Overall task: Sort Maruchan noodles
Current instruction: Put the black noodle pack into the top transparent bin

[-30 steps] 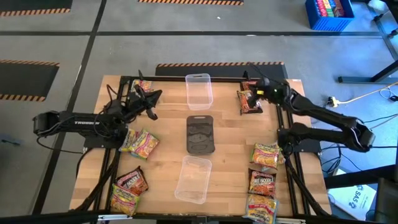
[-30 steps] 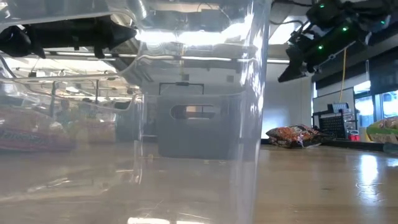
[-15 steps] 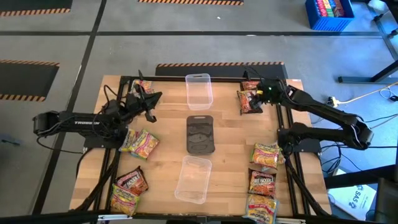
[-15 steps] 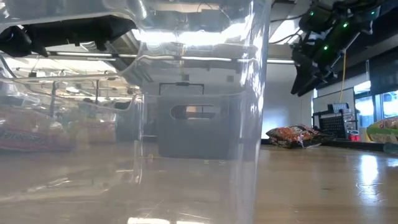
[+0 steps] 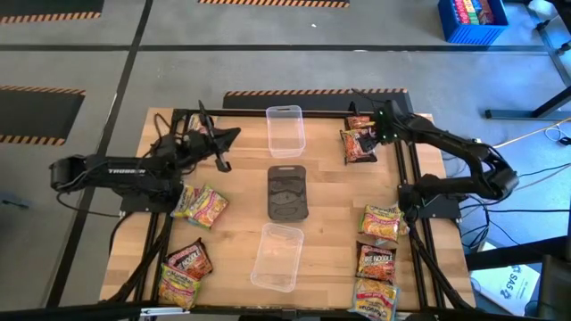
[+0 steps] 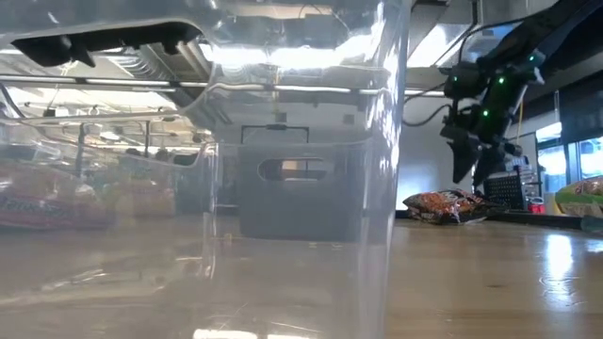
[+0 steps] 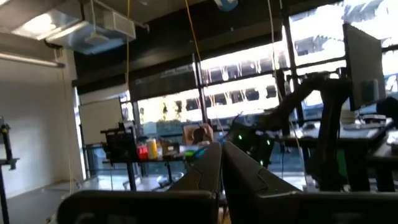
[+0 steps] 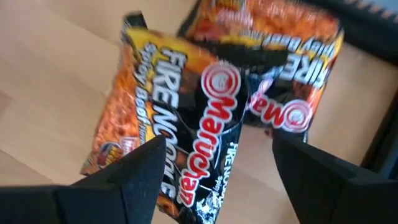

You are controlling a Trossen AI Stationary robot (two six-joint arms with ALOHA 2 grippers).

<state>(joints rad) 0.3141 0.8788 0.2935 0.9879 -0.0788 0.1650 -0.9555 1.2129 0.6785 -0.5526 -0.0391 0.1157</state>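
Two dark Maruchan noodles packets (image 8: 186, 124) lie flat, overlapping, at the table's far right (image 5: 359, 143). My right gripper (image 8: 214, 155) hangs above them, pointing down, open, with a finger on either side of the nearer packet and touching nothing; the low view shows it (image 6: 476, 165) above the packets (image 6: 443, 203). More packets lie at the left (image 5: 201, 205) and down the right edge (image 5: 381, 221). My left gripper (image 5: 232, 135) is shut and empty, raised over the far left, its fingers (image 7: 222, 158) tilted up toward the room.
A clear tray (image 5: 285, 129) stands at the far middle and another (image 5: 277, 257) at the near middle, with a dark grey bin (image 5: 288, 192) between them. More packets lie at the near left (image 5: 186, 261) and near right (image 5: 376, 261). A black frame rail (image 5: 406, 178) runs beside the dark packets.
My right gripper has sunk toward the dark packets at the far right, tipped from a slant to pointing down, and opened. My left gripper has risen a little and rolled, staying shut. No packet has moved.
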